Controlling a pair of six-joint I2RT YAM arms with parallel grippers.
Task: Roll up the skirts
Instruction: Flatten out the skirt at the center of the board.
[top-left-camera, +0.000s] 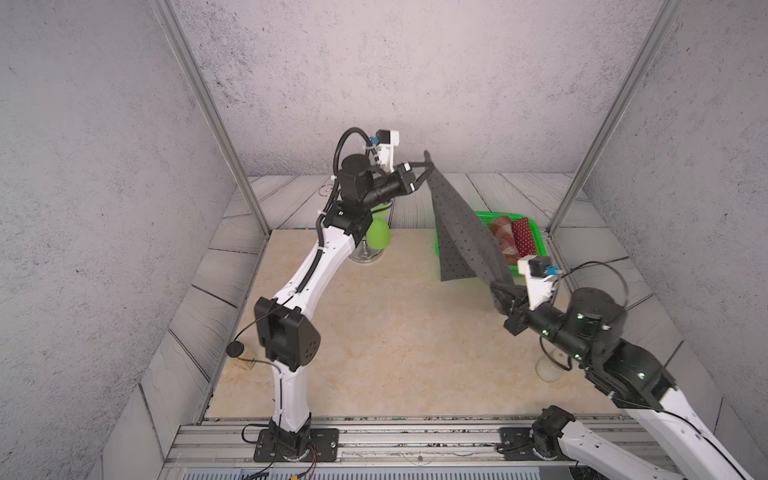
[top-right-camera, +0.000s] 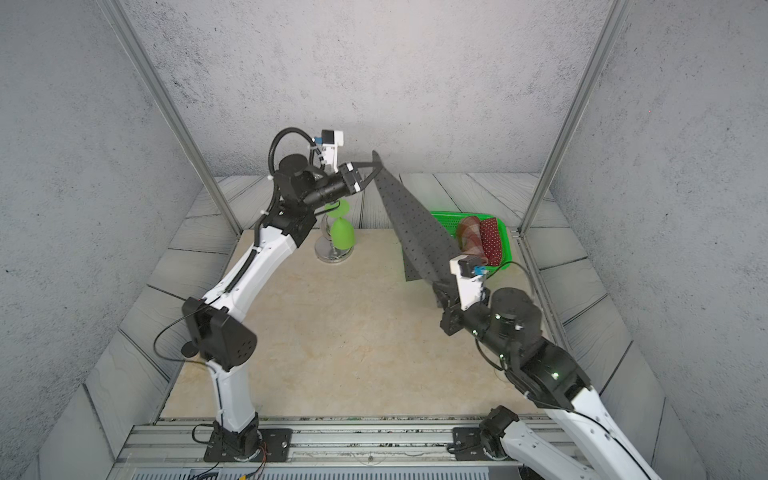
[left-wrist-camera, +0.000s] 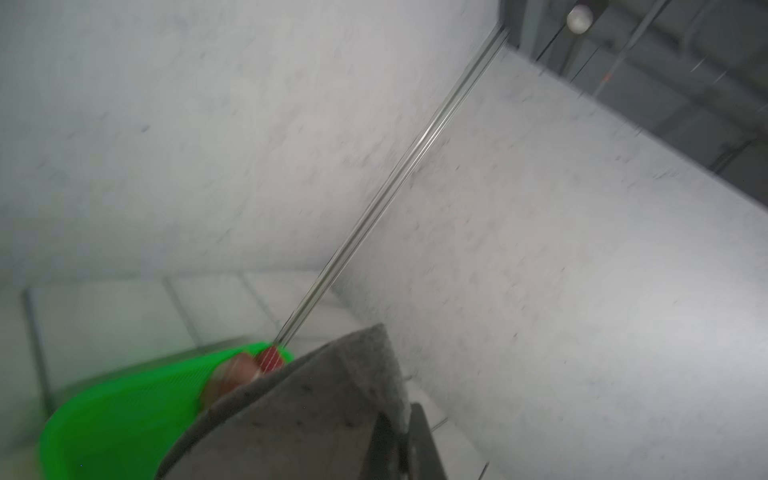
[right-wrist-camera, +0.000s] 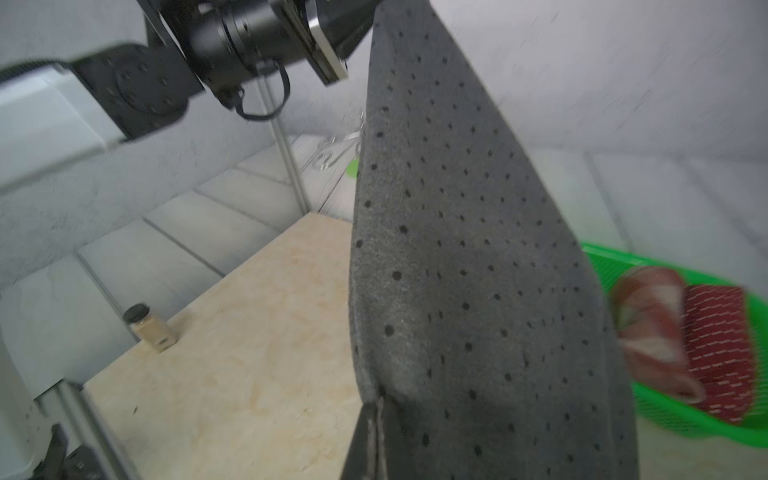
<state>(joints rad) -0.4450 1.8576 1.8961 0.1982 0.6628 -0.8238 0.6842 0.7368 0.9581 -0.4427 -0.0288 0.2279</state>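
Note:
The dark grey skirt with black dots (top-left-camera: 457, 232) (top-right-camera: 419, 232) hangs in the air, stretched slantwise between both grippers. My left gripper (top-left-camera: 428, 166) (top-right-camera: 376, 164) is shut on its upper far corner, seen close in the left wrist view (left-wrist-camera: 399, 424). My right gripper (top-left-camera: 496, 286) (top-right-camera: 436, 286) is shut on its lower near corner (right-wrist-camera: 376, 405). The red-brown plaid skirt (top-left-camera: 505, 239) (right-wrist-camera: 648, 324) and the dark red skirt with white dots (top-left-camera: 524, 237) (right-wrist-camera: 715, 345) lie rolled side by side in a green basket (top-left-camera: 498, 215) (top-right-camera: 446, 215).
A green cup-shaped object on a shiny metal stand (top-left-camera: 378, 239) is at the back, under the left arm. A small bottle with a black cap (right-wrist-camera: 147, 328) stands at the table's left edge. A clear glass (top-left-camera: 548, 370) is by the right arm. Metal posts (top-left-camera: 582, 166) frame the back corners.

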